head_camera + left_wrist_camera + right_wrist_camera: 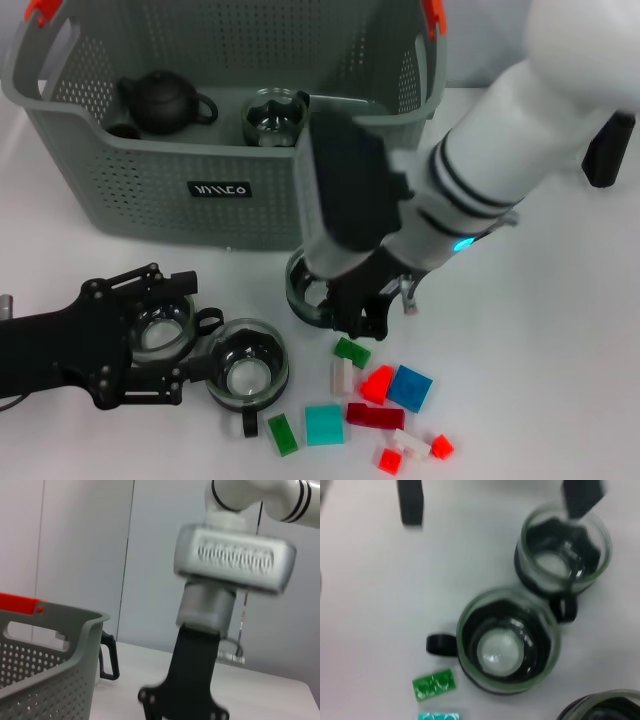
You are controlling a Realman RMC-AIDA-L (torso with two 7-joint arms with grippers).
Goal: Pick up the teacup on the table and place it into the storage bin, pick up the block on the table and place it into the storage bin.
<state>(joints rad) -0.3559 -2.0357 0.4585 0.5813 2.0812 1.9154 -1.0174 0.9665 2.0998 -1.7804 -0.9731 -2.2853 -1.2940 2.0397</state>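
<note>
Left claw (150, 335) sits open above the tabletop (560, 350), holding nothing. Right claw (350, 300) is at a glass teacup by the storage bin (150, 190), so I'd say we're on the cup-grab step; can't tell its fingers. Blocks (410, 388) wait nearby. Next: lift, clear the bin's rim.

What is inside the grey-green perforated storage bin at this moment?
Inside the grey-green perforated storage bin stand a dark round teapot and a glass cup with a dark base. The bin's right part is covered by the right arm, so anything there cannot be seen.
</note>
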